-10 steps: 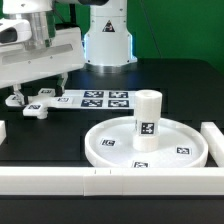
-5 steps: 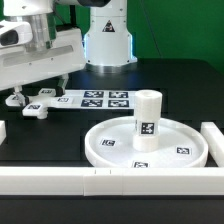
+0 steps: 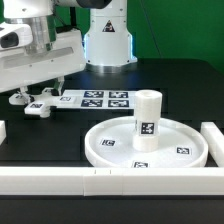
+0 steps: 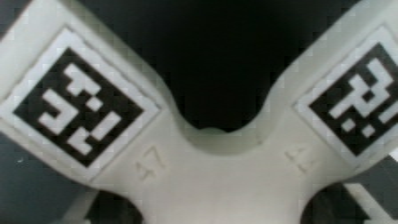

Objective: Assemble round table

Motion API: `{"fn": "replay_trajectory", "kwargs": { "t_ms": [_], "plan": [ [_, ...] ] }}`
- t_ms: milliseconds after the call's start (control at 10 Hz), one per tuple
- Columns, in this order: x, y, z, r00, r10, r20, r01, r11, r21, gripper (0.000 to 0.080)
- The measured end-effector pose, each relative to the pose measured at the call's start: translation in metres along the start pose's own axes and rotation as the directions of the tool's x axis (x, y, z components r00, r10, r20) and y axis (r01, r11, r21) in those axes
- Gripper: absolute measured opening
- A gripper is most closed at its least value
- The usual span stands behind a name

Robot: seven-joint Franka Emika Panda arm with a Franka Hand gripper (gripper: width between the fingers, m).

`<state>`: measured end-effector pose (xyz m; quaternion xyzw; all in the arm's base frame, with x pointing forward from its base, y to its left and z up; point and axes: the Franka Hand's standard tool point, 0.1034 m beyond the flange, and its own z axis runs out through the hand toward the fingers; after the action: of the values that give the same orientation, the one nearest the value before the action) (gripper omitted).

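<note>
The cross-shaped foot (image 3: pixel 38 106) lies at the exterior view's left, by the end of the marker board (image 3: pixel 105 99). My gripper (image 3: pixel 33 98) is down on the foot and is still open, closing on it. In the wrist view the foot (image 4: pixel 214 165) fills the frame, with two tagged arms spreading away and its hub at the jaws; my fingertips are hidden there. The large round rimmed disc (image 3: pixel 100 150) lies at the front right. The short thick cylinder leg (image 3: pixel 146 120) stands upright on the middle of the disc.
Long white bars edge the black surface at the front (image 3: pixel 50 180) and at the right (image 3: pixel 215 140). The arm's white base (image 3: pixel 108 40) stands behind the marker board.
My gripper has shifted very slightly downward. The disc and the leg have not moved.
</note>
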<state>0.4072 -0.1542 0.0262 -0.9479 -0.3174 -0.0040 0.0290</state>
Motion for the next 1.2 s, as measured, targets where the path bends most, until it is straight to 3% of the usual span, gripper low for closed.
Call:
{"fn": "replay_trajectory", "kwargs": {
  "t_ms": [300, 500, 600, 800, 900, 1100, 1200],
  "plan": [
    [0.0, 0.001, 0.0, 1.0, 0.001, 0.0, -0.001, 1.0, -0.001, 0.0442],
    [0.002, 0.007, -0.007, 1.0, 0.003, -0.009, -0.003, 1.0, -0.015, 0.0442],
    [0.005, 0.012, -0.018, 1.0, 0.004, -0.02, -0.005, 0.999, -0.032, 0.0442],
    [0.014, 0.009, -0.045, 0.997, 0.075, -0.032, -0.076, 0.997, -0.013, 0.0442],
    [0.026, 0.006, -0.062, 0.993, 0.103, -0.053, -0.105, 0.994, -0.03, 0.0442],
    [0.058, -0.014, -0.086, 0.978, 0.195, -0.078, -0.197, 0.98, -0.025, 0.0442],
    [0.086, -0.03, -0.099, 0.955, 0.281, -0.096, -0.284, 0.959, -0.022, 0.0442]
  ]
}}
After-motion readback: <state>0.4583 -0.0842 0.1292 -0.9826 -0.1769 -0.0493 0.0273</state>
